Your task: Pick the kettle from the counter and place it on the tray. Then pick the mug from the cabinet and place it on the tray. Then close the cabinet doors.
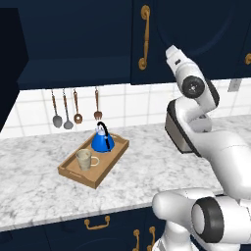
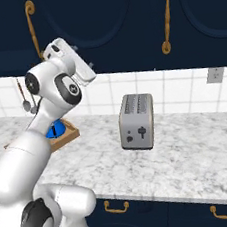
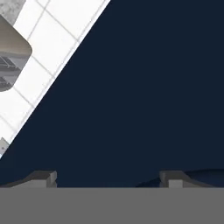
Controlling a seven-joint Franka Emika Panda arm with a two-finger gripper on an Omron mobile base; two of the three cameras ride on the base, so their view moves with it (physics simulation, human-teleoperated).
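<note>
In the left base view, the small bright blue cone-shaped kettle [image 1: 103,141] and the beige speckled mug [image 1: 84,159] are seen standing in the wooden tray [image 1: 73,174] on the white-grey marbled counter [image 1: 147,162], well below and to the side of the raised hand.

In the right base view, the boxy silver toaster [image 2: 136,121] is seen below the hand.

In the hand view, the two-finger gripper [image 3: 107,178] is shown with its tips spread apart and nothing between them, facing a dark navy panelled cabinet door [image 3: 144,87]. Both placements are judged done; closing the doors is left.

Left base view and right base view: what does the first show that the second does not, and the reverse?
Left base view: the mug beside the whole kettle on the tray. Right base view: the toaster in full, with its slots and lever. Both: the counter, navy doors with brass handles, and part of the kettle and tray.
</note>
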